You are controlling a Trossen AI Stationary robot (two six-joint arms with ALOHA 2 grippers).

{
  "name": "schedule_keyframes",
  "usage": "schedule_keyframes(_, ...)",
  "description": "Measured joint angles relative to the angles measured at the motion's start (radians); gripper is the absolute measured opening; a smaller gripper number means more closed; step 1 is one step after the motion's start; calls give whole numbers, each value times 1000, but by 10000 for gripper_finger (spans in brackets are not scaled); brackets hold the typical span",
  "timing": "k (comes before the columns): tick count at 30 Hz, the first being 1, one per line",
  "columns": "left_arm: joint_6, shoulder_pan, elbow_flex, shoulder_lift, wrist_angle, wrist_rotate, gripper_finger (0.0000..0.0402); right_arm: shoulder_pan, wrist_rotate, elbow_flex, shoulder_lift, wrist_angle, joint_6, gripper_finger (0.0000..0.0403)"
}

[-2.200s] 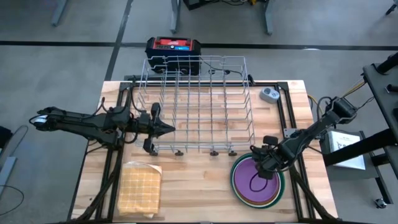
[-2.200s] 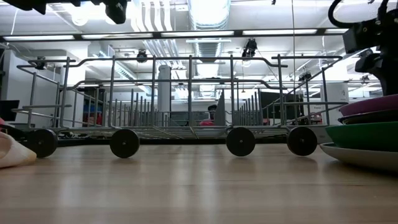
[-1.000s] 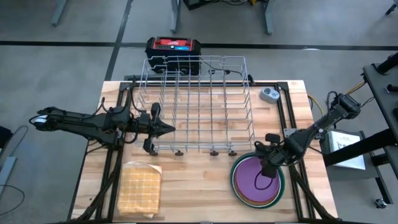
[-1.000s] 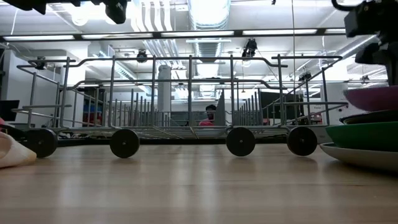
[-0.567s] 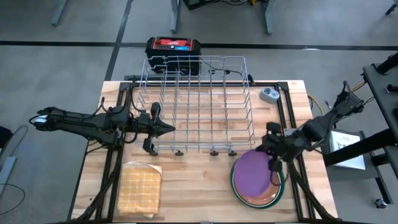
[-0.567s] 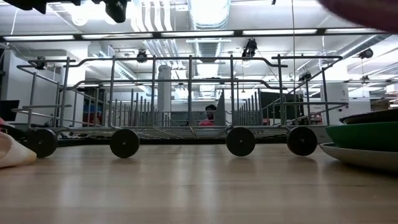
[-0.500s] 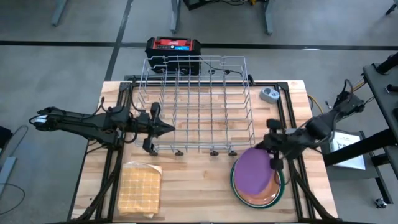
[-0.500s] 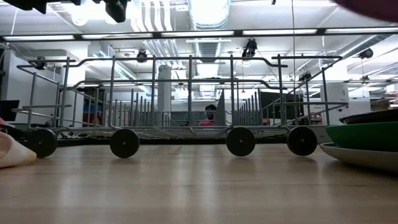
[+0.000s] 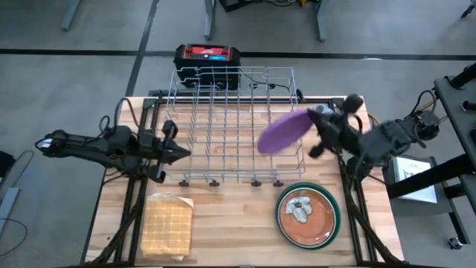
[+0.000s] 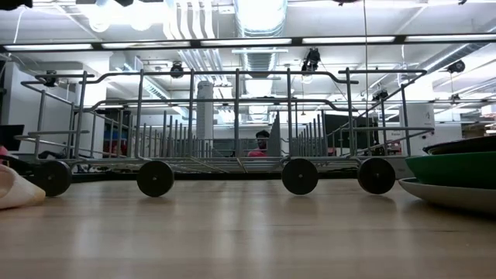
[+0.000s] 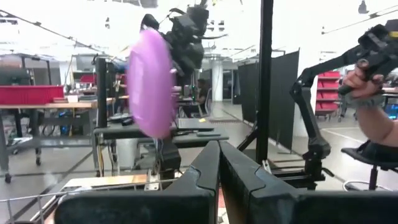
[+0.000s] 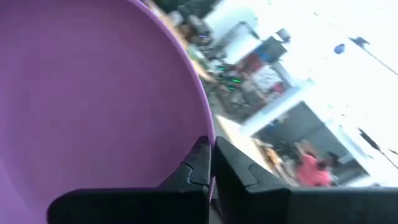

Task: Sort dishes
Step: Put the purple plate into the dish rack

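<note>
One purple plate (image 9: 285,130), one stack of plates (image 9: 309,216), one wire rack (image 9: 234,126), one tan cloth (image 9: 166,222), two grippers

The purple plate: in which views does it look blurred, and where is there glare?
Left wrist view: the purple plate is smeared and soft-edged. Right wrist view: it fills the frame out of focus, background washed out. Low view: ceiling lights glare; the plate is absent.

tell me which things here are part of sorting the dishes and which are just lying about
Part of the job:
- purple plate, held in the right gripper over the wire rack
- plate stack, brown plate on top

Lying about:
- tan waffle cloth
- small grey-blue gadget
- red and black box
</note>
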Motion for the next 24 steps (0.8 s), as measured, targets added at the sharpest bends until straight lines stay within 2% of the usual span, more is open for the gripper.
schedule_keyframes(4, 2, -3, -24, -56, -11, 0, 0, -146, -104, -10, 12, 247, -192, 0)
schedule_keyframes(9, 58, -3, -57, -99, -13, -1, 0, -372, -230, -10, 42, 438, -234, 0)
schedule_keyframes(15, 61, -3, -71, -131, -12, -1, 0, -626, -386, -10, 110, 477, -94, 0)
schedule_keyframes(19, 65, -3, -73, -135, -16, -2, 0, -752, -391, -10, 180, 489, -45, 0)
schedule_keyframes(24, 93, -3, -73, -135, -55, -4, 0, -848, -418, -10, 282, 499, -35, 0)
